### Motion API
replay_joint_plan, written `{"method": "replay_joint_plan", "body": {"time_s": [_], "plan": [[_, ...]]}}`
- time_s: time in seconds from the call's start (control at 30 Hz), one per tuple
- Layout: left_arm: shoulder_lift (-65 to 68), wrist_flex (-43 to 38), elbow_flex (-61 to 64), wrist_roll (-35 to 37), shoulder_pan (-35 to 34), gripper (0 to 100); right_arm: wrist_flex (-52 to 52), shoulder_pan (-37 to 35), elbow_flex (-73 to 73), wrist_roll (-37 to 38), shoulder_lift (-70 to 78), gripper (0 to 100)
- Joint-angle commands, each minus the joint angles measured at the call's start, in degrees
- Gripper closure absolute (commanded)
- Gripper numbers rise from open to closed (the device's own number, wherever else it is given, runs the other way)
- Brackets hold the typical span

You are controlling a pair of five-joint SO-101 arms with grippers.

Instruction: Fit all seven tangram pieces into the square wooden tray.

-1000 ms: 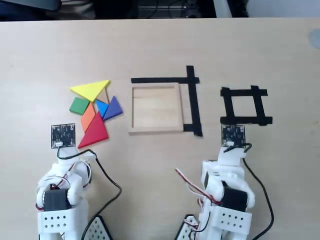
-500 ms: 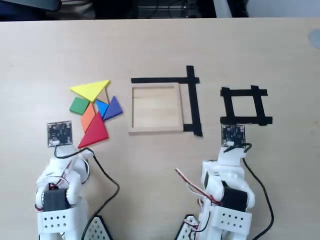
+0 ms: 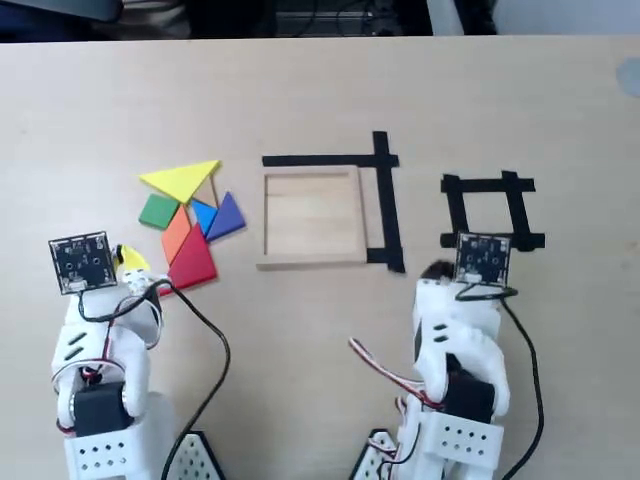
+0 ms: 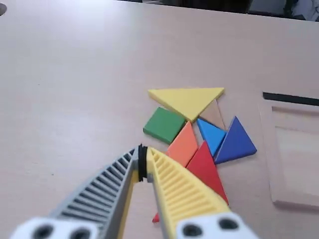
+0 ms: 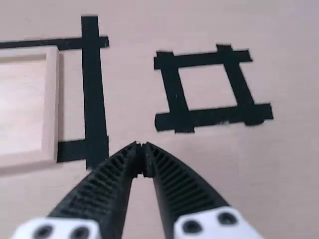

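Note:
Seven coloured tangram pieces lie bunched left of the square wooden tray (image 3: 308, 262): yellow triangle (image 3: 180, 180), green square (image 3: 158, 211), orange piece (image 3: 176, 235), red triangle (image 3: 192, 262), light blue piece (image 3: 204, 214), blue triangle (image 3: 227, 216). In the left wrist view a tan triangle (image 4: 214, 113) sits between the yellow triangle (image 4: 187, 99) and the blue triangle (image 4: 234, 142). My left gripper (image 4: 142, 162) is shut and holds nothing, its tip just short of the orange piece (image 4: 182, 144) and red triangle (image 4: 207, 169). My right gripper (image 5: 139, 149) is shut and holds nothing, near the tray's (image 5: 50, 104) right corner.
Black tape strips (image 3: 385, 200) run along the tray's far and right sides. A black tape square (image 3: 490, 240) lies further right, just beyond the right arm. Loose cables (image 3: 215, 360) trail by both arm bases at the near edge.
The left arm has swung left and reaches in toward the pieces, its yellow finger now showing. The right arm has shifted slightly to the right.

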Motion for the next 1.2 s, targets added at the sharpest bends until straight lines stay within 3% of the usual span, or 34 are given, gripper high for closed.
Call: {"method": "replay_joint_plan", "body": {"time_s": [0.0, 0.17, 0.37, 0.5, 0.67, 0.8, 0.93, 1.17], "plan": [[-0.44, 3.34, -2.77, 0.09, 3.03, 97, -4.31, 0.44, -0.66, 6.86, -4.26, 98.3], [-0.44, 5.01, -6.99, 0.09, 0.48, 97, -3.25, 0.44, -4.0, 17.76, -4.26, 98.3], [-0.35, 6.68, -9.45, -2.11, 0.57, 95, 4.66, 0.26, -15.25, 8.35, -4.26, 98.3], [-0.35, 12.48, -12.26, -5.19, 3.12, 89, 11.16, -3.87, -21.49, 7.56, -4.18, 98.2], [1.41, 14.15, -19.03, -8.18, 3.03, 90, 13.98, -6.77, -26.33, 7.38, -4.09, 97.1], [13.8, 14.07, -27.12, -8.09, 3.03, 90, 14.86, -8.53, -28.09, 6.51, -3.38, 88.4], [34.2, 14.95, -39.96, -8.09, 3.47, 89, 14.42, -10.73, -30.11, 5.71, 3.47, 90.7], [66.81, 26.37, -63.96, -13.54, 7.16, 89, 9.23, -12.04, -38.64, 3.25, 25.27, 91.0]]}}
